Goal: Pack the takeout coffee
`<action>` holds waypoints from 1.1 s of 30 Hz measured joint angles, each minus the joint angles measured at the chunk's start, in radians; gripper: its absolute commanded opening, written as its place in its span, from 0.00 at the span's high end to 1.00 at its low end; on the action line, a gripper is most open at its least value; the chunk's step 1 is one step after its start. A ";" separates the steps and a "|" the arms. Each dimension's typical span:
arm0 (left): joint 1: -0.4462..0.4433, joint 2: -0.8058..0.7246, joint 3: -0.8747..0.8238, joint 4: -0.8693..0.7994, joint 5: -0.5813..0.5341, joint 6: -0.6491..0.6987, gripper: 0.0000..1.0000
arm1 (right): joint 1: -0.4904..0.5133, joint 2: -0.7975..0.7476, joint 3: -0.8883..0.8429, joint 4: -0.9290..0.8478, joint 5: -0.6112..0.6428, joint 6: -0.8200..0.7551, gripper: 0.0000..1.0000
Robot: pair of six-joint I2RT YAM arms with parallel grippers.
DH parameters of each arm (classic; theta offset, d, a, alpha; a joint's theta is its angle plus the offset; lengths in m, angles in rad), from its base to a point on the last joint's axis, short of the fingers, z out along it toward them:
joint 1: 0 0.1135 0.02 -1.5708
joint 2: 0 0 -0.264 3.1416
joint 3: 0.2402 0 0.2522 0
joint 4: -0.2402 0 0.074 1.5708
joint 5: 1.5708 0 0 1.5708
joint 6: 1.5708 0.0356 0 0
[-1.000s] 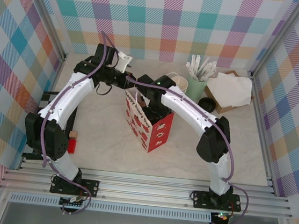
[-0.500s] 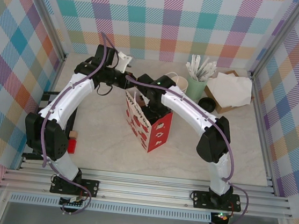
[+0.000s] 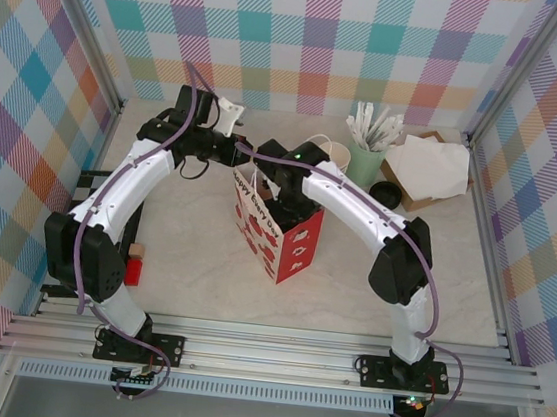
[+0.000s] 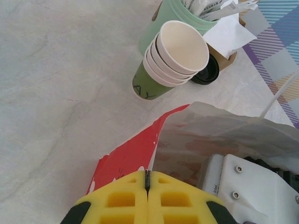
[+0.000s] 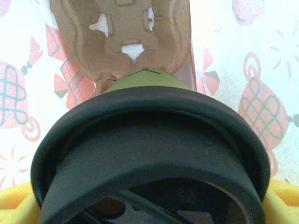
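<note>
1. Takeout coffee [image 5: 148, 140], a dark-green cup under a round black lid, hangs inside the paper bag [image 3: 283, 241]. The right wrist view shows the bag's printed walls on both sides of it.
2. Deeper in the bag, beyond the cup, lies a brown moulded cup carrier [image 5: 122, 32]. Whether the cup touches it cannot be told.
3. The right gripper [image 5: 149, 205] has its jaws spread wide around the cup and grips it, with a yellow finger [image 5: 10, 205] at each side of the lid.
4. Seen from above, the right arm bends over the bag's open top with its wrist down in the mouth.
5. The left gripper [image 4: 147, 181] is fully closed, its yellow fingers pinched on the bag's red rim at the left side of the opening.
6. Behind the bag stand a stack of empty paper cups [image 4: 180, 51], a mint-green cup of white sticks [image 3: 366, 161], a loose black lid [image 4: 206, 72] and a cardboard box with napkins [image 3: 432, 171].
</note>
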 measured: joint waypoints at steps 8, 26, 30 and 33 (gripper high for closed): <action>0.000 -0.011 -0.011 0.008 -0.009 -0.002 1.00 | 0.000 -0.003 0.003 -0.035 -0.003 0.004 0.39; 0.000 -0.011 -0.012 0.008 -0.006 0.013 1.00 | 0.000 0.010 0.017 -0.064 -0.003 0.004 0.39; 0.000 -0.013 -0.019 0.015 -0.005 0.013 1.00 | 0.000 0.010 0.008 -0.057 -0.003 0.004 0.39; 0.000 -0.014 -0.019 0.015 0.003 0.013 1.00 | 0.000 0.010 0.000 -0.056 -0.006 0.005 0.39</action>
